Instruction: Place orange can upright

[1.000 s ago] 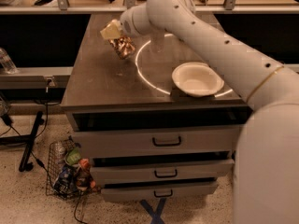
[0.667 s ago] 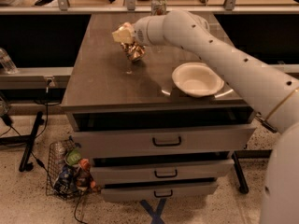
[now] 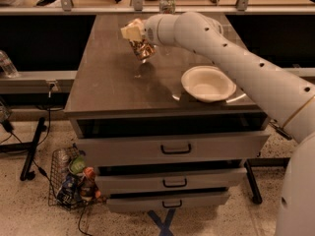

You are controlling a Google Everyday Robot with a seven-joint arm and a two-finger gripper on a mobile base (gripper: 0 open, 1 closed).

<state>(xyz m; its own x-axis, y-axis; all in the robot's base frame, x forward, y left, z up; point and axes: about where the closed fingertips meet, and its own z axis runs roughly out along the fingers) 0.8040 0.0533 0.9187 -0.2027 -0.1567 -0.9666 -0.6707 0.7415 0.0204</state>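
The orange can (image 3: 142,48) has shiny orange-brown and gold print. It hangs tilted in my gripper (image 3: 133,32) above the left middle of the dark table top (image 3: 113,82), clear of the surface. The gripper's cream fingers are closed on the can's upper end. My white arm (image 3: 231,58) reaches in from the right across the table.
A white bowl (image 3: 208,82) sits at the right front of the table. A white-and-green can (image 3: 167,4) stands at the back edge. Drawers (image 3: 174,149) are below. A wire basket (image 3: 71,178) of mostly snack packets stands on the floor at left.
The arm has swung right and back, carrying the orange can a little to the right over the table's left middle, slightly farther from the front.
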